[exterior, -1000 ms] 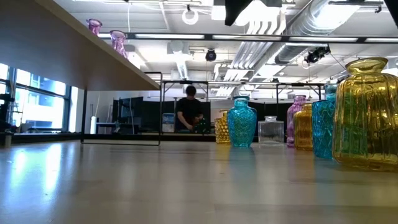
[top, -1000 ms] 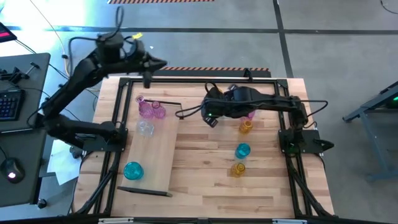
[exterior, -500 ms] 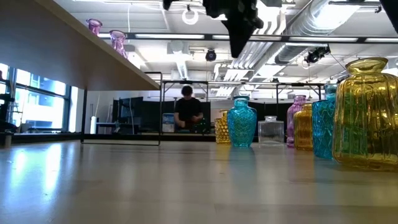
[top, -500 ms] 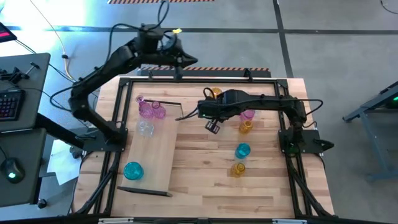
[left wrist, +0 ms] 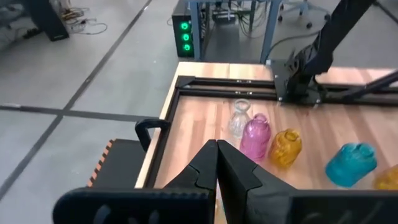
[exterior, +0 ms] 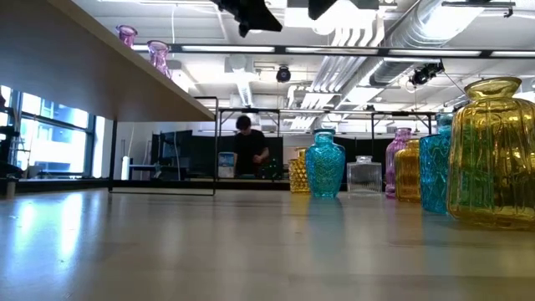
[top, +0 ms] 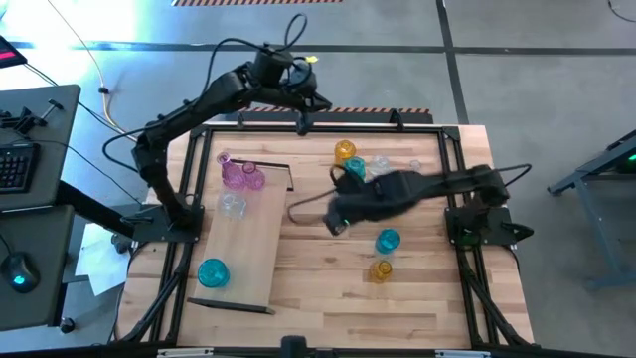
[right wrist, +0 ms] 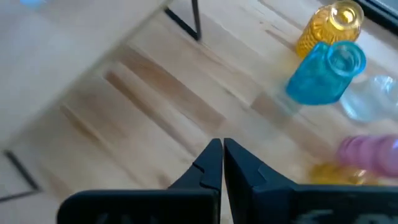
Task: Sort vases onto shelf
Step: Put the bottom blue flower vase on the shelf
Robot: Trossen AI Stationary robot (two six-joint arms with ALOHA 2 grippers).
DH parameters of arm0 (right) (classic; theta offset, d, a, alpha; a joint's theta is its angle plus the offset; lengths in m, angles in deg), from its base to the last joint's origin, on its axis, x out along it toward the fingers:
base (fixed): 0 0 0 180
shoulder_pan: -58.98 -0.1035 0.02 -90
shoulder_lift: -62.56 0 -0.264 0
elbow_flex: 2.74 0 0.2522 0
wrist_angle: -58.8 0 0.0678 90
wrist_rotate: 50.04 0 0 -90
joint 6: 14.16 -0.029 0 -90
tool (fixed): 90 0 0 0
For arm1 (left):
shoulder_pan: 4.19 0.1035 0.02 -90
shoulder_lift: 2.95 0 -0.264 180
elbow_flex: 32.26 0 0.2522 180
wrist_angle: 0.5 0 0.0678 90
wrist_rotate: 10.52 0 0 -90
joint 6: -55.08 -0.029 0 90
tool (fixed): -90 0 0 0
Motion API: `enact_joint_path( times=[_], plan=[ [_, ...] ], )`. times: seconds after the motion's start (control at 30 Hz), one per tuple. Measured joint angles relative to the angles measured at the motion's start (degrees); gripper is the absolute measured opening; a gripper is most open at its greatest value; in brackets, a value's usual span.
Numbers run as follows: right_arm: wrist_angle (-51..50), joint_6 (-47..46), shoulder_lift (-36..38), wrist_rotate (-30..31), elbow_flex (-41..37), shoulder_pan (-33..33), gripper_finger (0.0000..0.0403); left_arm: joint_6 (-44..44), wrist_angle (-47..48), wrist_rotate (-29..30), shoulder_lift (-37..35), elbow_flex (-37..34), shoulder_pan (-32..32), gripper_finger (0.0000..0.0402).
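Scanning from the left, the shelf (top: pixel 243 234) stands raised on legs above the counter (top: pixel 328 288) with a teal vase (top: pixel 213 271) near its front end and a clear one (top: pixel 232 205) and two pink vases (top: pixel 239 175) toward the back, while the left tool (top: pixel 303 124), fingers pressed together and empty, hangs over the counter's back rail. Mid-counter, the right tool (top: pixel 336 225) is also closed on nothing, between the shelf and a loose teal vase (top: pixel 388 241). We look to be between picks: next, one tool must open and line up on an unsorted vase, perhaps the amber one (top: pixel 345 151).
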Motion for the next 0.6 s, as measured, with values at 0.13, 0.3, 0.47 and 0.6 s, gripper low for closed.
enact_joint_path(
  times=[0.13,0.3,0.47,0.6],
  plan=[
    [-0.31,-10.10,2.18,7.19,-0.02,-5.13,0.0000,-4.62,-1.29,-0.45,1.93,0.00,-1.09,0.0000],
    [-0.42,-16.71,4.05,11.57,0.00,-8.23,0.0000,-10.88,-4.65,0.07,4.02,0.00,-2.19,0.0000],
    [-1.26,-16.56,4.30,12.02,0.00,-8.64,0.0000,-11.09,-5.34,0.82,6.32,0.00,-3.67,0.0000],
    [-3.13,-15.04,4.30,10.80,0.00,-8.44,0.0000,-9.72,-4.56,0.81,7.32,0.00,-5.45,0.0000]
  ],
)
